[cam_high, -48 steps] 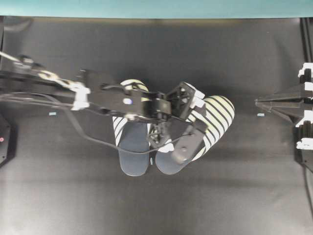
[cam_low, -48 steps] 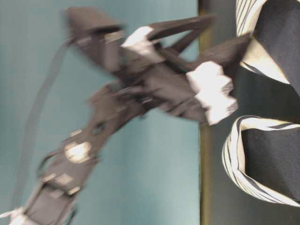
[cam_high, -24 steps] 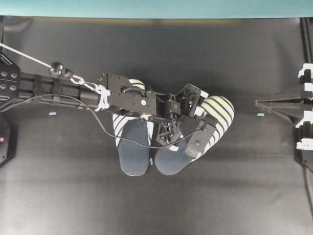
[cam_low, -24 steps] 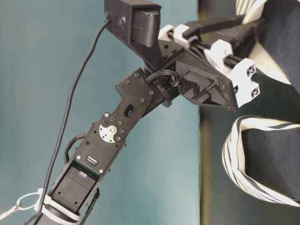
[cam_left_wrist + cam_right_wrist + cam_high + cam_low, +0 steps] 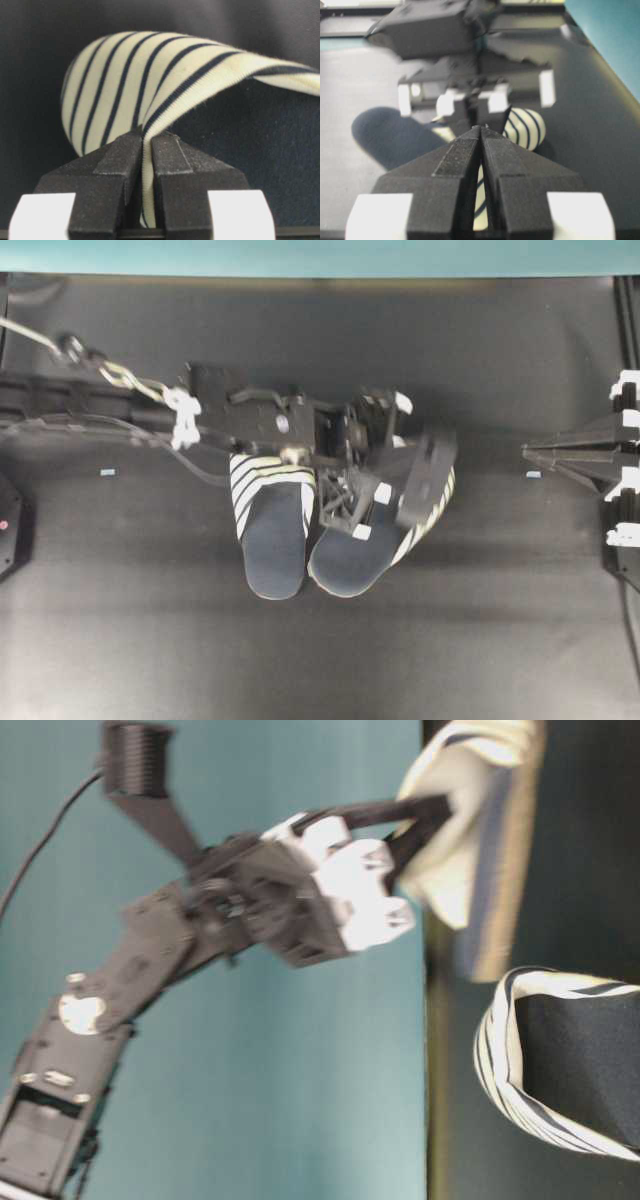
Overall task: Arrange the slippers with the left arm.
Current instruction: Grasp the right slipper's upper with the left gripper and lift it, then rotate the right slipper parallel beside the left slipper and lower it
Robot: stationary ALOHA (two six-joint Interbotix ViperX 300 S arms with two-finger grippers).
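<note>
Now the left gripper (image 5: 144, 150) pinches the right-hand slipper's (image 5: 372, 540) striped upper — next, likely swing it parallel to its mate (image 5: 272, 530).

The slipper (image 5: 150, 85) top looks like soft knitted cloth with tiny ribs, cream with dark stripes. Its inside (image 5: 240, 160) is dark, fuzzy cloth, not shiny. The left gripper (image 5: 146, 150) fingers look like hard black plastic, matt and a bit grainy, with smooth white plastic blocks. The table (image 5: 480, 640) is dark, dull and flat. The wall (image 5: 300, 1100) is plain, smooth teal.
</note>
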